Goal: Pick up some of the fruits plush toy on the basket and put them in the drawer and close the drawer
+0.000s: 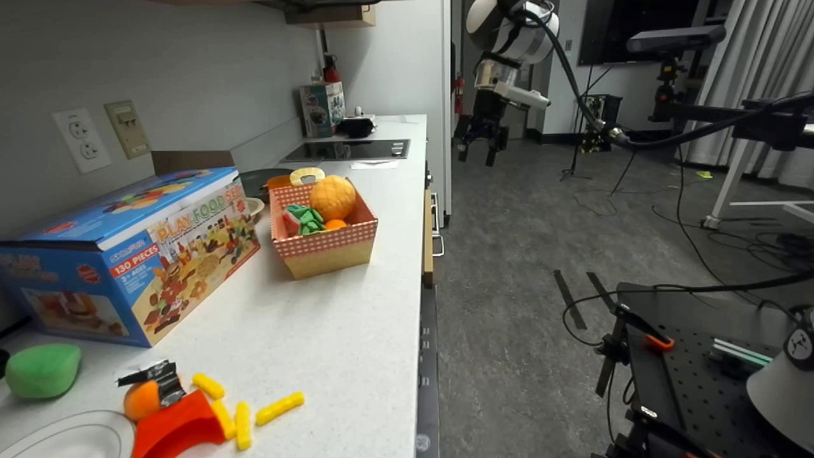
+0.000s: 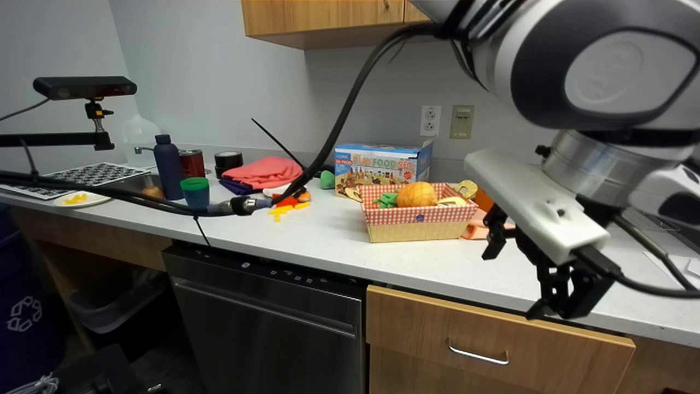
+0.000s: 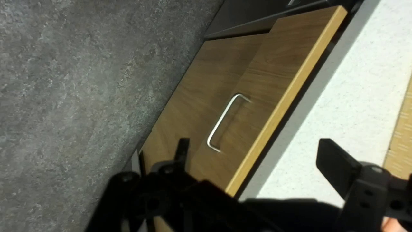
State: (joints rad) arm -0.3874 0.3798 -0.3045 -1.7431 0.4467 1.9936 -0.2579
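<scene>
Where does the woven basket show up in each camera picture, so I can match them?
In an exterior view: basket, left of centre.
In an exterior view: basket, right of centre.
Wrist view: basket, only partly, at the right edge.
Shared landmark: white countertop beneath it.

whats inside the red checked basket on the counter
Visible in the basket: a large orange plush, a green piece beside a red piece, a small orange piece and, in an exterior view, a pale yellow piece. What lies beneath them is covered.
</scene>
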